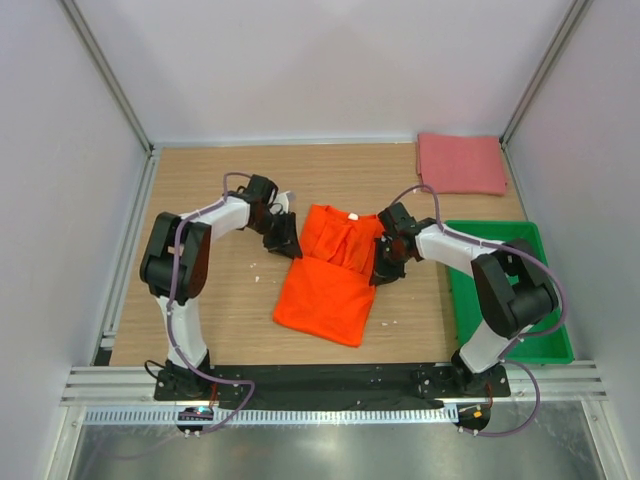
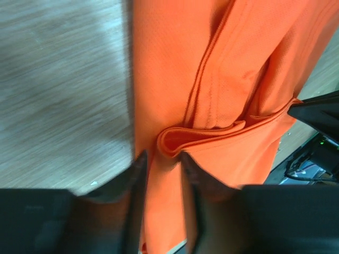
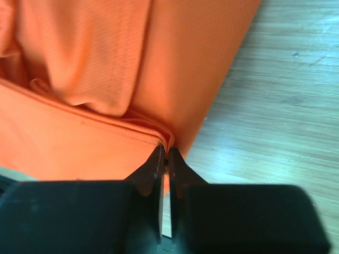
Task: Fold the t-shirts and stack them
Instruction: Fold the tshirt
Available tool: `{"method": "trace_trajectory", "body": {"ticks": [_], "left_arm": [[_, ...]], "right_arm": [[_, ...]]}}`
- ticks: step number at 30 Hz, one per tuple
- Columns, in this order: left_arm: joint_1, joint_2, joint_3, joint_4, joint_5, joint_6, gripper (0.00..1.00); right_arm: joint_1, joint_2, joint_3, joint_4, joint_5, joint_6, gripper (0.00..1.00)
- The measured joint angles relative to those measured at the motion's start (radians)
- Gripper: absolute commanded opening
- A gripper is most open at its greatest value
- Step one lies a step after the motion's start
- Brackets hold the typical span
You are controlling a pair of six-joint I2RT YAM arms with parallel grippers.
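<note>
Orange cloth is the thing in work: the orange t-shirt lies flat about the middle of the bench, its collar toward the far edge. A doubled layer is laid crosswise over its lower body, so a fold edge runs from side to side just below the chest. At the left end of that edge sits the left tool. Its jaws stand apart, with the rolled lip of the fold just ahead of the tips and cloth showing in the gap, so it looks released rather than gripping. At the right end the right tool is clenched, its tips meeting on the corner of the folded edge with a sliver of orange between them. The step in hand seems to be the setting-down of this crosswise fold. The next move calls for the right tool to let go too, and for both to lift clear without dragging the loose layer. Another fold is then needed to bring the shirt down to the size of its mate. The pink-red t-shirt lies folded at the far right corner, well apart, and the stack would likely go there. Along the right edge, nearer the near corner, stands a green tray.
</note>
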Motion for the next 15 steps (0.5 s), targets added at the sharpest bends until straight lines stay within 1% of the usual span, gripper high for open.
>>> {"method": "trace_trajectory", "body": {"ticks": [1,2,3,4,5,7,10,11,12,15], "left_arm": [[0.000,0.002,0.006,-0.006,-0.006,0.002,0.39],[0.000,0.003,0.012,-0.011,-0.015,0.000,0.43],[0.000,0.002,0.017,-0.018,-0.027,0.001,0.52],[0.000,-0.004,0.020,-0.023,-0.043,0.004,0.56],[0.000,-0.017,0.020,-0.031,-0.061,0.002,0.58],[0.000,-0.067,0.013,-0.055,-0.102,-0.002,0.57],[0.000,-0.204,-0.037,-0.068,-0.132,-0.010,0.53],[0.000,-0.240,-0.064,-0.063,-0.133,-0.016,0.50],[-0.002,-0.322,-0.100,-0.056,-0.131,-0.031,0.49],[-0.021,-0.455,-0.202,-0.038,-0.125,-0.085,0.49]], "right_arm": [[-0.001,0.009,0.000,-0.005,0.004,-0.004,0.21],[-0.003,0.014,0.000,-0.014,0.010,-0.008,0.31],[-0.004,0.016,0.000,-0.027,0.019,-0.011,0.36],[-0.005,0.016,0.002,-0.039,0.026,-0.019,0.40],[-0.005,0.010,0.002,-0.052,0.040,-0.028,0.46],[-0.006,-0.013,0.002,-0.079,0.059,-0.040,0.53],[-0.007,-0.090,-0.004,-0.105,0.082,-0.049,0.60],[-0.011,-0.121,-0.009,-0.103,0.087,-0.048,0.60],[-0.016,-0.148,-0.018,-0.096,0.087,-0.045,0.60],[-0.050,-0.171,-0.056,-0.035,0.055,-0.023,0.60]]}}
